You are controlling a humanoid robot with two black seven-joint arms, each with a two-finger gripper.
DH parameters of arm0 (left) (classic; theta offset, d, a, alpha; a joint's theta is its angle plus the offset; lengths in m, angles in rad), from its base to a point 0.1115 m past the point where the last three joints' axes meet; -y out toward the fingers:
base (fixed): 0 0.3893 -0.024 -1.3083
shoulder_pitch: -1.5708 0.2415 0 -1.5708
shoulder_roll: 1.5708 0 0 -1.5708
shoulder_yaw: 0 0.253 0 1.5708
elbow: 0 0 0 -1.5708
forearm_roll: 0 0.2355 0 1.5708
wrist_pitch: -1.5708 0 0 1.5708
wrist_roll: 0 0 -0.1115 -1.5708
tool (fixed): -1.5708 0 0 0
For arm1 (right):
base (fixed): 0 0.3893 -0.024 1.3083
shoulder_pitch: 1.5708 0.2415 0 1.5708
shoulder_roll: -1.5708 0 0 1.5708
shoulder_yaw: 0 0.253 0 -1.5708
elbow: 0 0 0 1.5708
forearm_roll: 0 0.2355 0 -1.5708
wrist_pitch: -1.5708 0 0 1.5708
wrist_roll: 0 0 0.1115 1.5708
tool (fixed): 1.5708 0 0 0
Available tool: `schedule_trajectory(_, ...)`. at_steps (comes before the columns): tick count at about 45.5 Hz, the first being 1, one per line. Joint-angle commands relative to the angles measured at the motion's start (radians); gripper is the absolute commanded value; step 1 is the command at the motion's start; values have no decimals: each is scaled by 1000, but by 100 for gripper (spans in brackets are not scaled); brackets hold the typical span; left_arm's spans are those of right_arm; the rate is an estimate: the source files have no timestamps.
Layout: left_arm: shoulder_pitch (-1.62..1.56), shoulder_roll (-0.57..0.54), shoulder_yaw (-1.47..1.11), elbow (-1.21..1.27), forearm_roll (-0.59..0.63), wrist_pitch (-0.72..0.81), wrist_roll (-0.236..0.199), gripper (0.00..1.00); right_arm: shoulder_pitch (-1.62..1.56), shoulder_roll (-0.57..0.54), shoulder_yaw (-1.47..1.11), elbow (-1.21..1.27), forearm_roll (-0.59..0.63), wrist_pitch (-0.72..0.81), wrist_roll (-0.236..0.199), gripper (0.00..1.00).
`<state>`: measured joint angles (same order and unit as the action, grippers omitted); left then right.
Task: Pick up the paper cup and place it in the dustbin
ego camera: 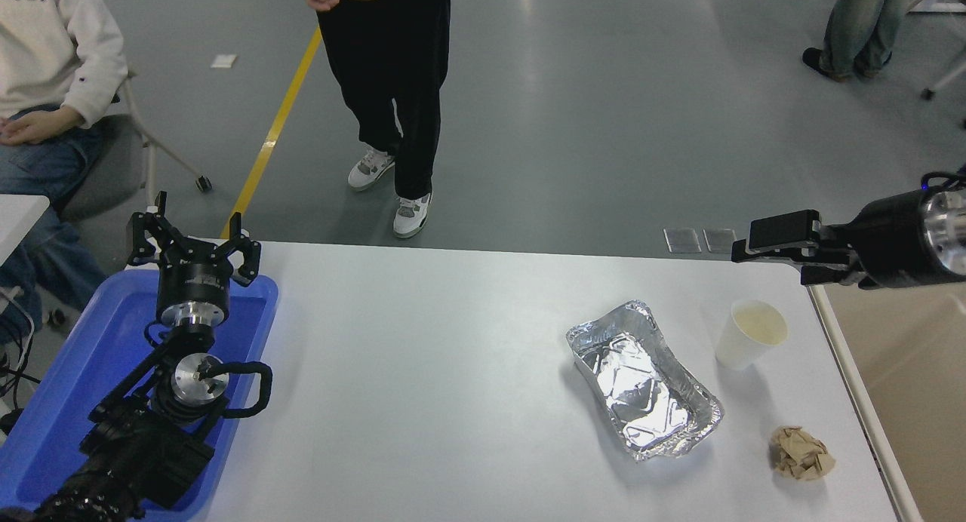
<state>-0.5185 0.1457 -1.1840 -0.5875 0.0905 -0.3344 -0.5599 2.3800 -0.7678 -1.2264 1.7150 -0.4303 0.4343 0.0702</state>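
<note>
The paper cup [749,333] stands upright on the white table [423,371] near its right edge, cream inside showing. The dustbin [862,401], beige with a pale rim, sits right of the table's right edge. My right gripper [773,244] reaches in from the right edge, pointing steeply down above and behind the cup, clear of it. It is turned side-on, open, and holds nothing. My left gripper [192,237] is parked open at the lower left, over the blue tray [53,401].
A silver foil tray [643,379] lies just left of the cup. A crumpled brown paper ball [801,454] rests near the table's front right corner. A person stands beyond the far edge; another sits at the top left.
</note>
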Motion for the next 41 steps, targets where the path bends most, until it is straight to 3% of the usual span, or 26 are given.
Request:
schedule_trajectory(1,0,0,0,0,0,0,0,99,179,97,-74,30,-5,171,0,100)
schedule_trajectory(14,0,0,0,0,0,0,0,99,219,142,-30,14,-2,268,-6,100)
schedule_trajectory(26,0,0,0,0,0,0,0,99,206,111,-25,-6,-39,351,-33,100)
schedule_trajectory(32,0,0,0,0,0,0,0,99,176,99,-18,-24,-80,350,-36,100)
schedule_trajectory(41,0,0,0,0,0,0,0,99,-7,96,38,-248,-154,264,-39,100)
